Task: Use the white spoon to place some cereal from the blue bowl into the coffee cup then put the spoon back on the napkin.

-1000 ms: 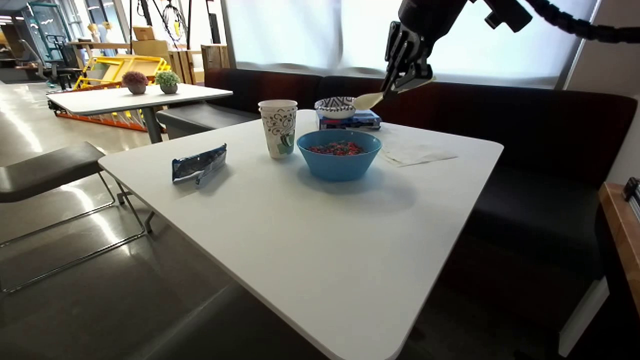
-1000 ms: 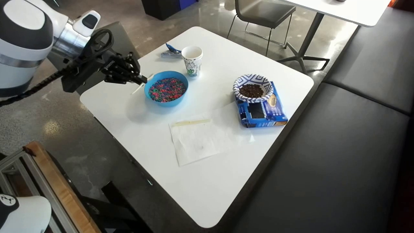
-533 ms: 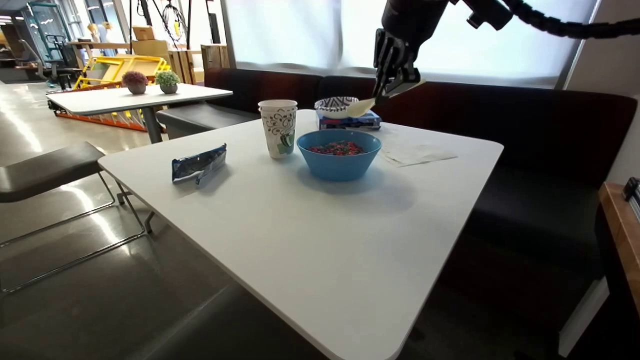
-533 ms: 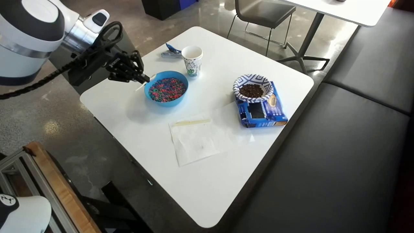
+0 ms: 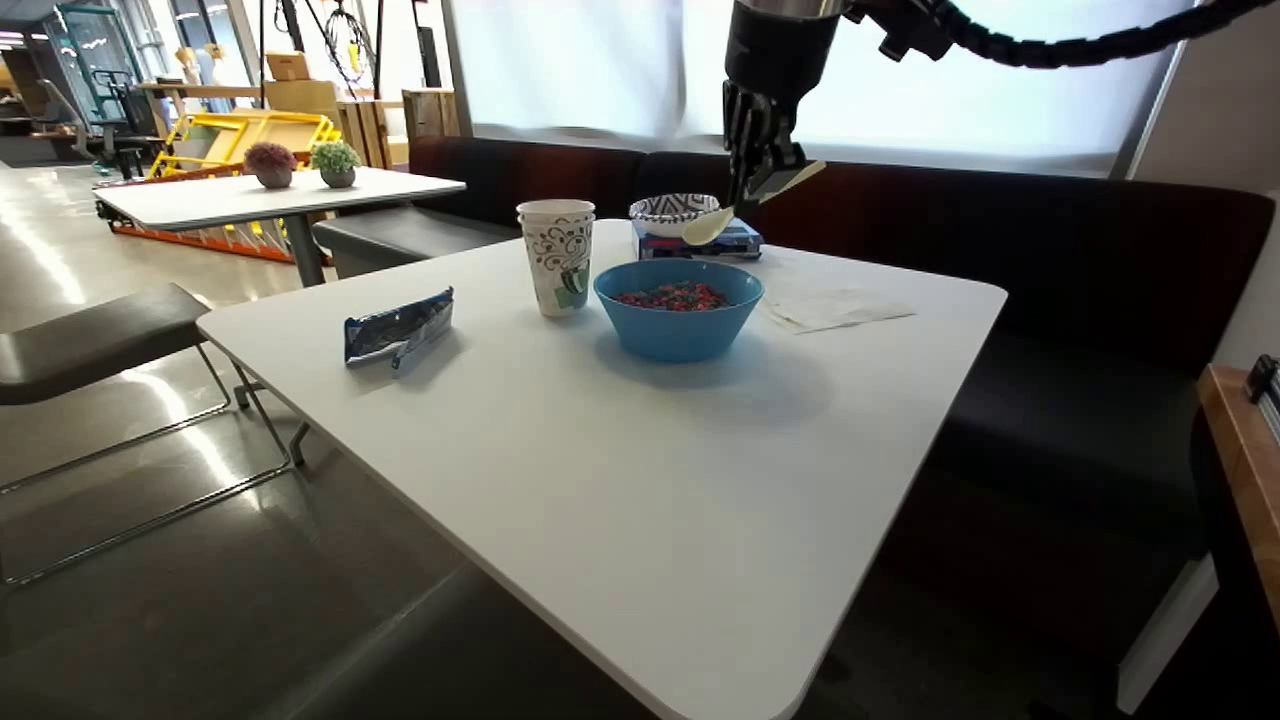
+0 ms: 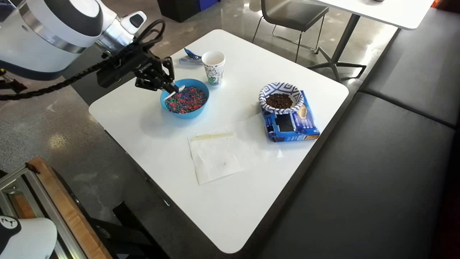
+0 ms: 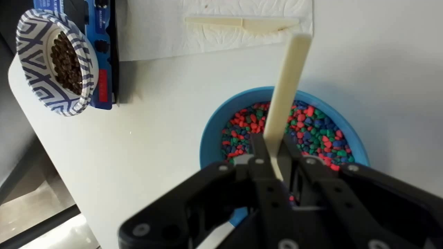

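My gripper [image 5: 750,192] is shut on the white spoon [image 5: 708,226] around its handle and holds it tilted above the blue bowl [image 5: 680,332]. In an exterior view the gripper [image 6: 175,89] and the spoon [image 6: 169,96] are over the bowl's near-arm rim [image 6: 185,115]. In the wrist view the handle [image 7: 285,83] sticks out between the fingertips [image 7: 273,145]; the spoon's head is hidden. The bowl [image 7: 210,147] holds red, green and blue bits of cereal [image 7: 313,135]. The patterned coffee cup [image 5: 558,262], stacked in another [image 6: 214,72], stands beside the bowl. The napkin [image 6: 219,162] lies flat.
A cream knife [image 7: 242,22] lies on the napkin [image 7: 152,31]. A patterned bowl [image 6: 265,94] with dark brown bits stands on a blue box [image 6: 294,136]. A blue packet [image 5: 398,328] lies on the table beyond the cups.
My gripper has carried the spoon a little way toward the cup side. The spoon stays in its grip. The bowl, cup and napkin have not moved.
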Tool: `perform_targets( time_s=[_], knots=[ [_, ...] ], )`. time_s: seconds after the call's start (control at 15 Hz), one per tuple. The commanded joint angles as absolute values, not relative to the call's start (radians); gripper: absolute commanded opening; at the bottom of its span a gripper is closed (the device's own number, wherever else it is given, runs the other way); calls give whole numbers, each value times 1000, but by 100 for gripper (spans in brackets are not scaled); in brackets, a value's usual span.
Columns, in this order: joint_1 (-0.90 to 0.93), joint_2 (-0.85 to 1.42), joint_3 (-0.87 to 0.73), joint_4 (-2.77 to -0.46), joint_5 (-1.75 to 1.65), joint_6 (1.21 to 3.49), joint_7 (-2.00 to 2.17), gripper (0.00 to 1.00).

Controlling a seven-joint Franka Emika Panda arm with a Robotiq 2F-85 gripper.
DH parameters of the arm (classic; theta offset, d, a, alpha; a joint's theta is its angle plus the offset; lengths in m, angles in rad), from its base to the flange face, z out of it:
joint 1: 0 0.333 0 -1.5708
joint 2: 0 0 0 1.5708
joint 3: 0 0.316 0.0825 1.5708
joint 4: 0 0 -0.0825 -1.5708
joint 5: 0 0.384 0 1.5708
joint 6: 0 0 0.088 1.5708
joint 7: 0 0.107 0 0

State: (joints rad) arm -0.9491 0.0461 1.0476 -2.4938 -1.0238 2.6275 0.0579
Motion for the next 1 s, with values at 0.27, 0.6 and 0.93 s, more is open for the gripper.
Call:
perform_targets(
  time_s=[0.27, 0.6, 0.93],
  knots=[
    [-863, 366, 925, -2332, -1254, 2475, 125, 4],
    [-440, 395, 490, -2242, -1195, 2549, 115, 4],
    [-156, 405, 224, -2203, -1105, 2593, 87, 4]
  ],
)
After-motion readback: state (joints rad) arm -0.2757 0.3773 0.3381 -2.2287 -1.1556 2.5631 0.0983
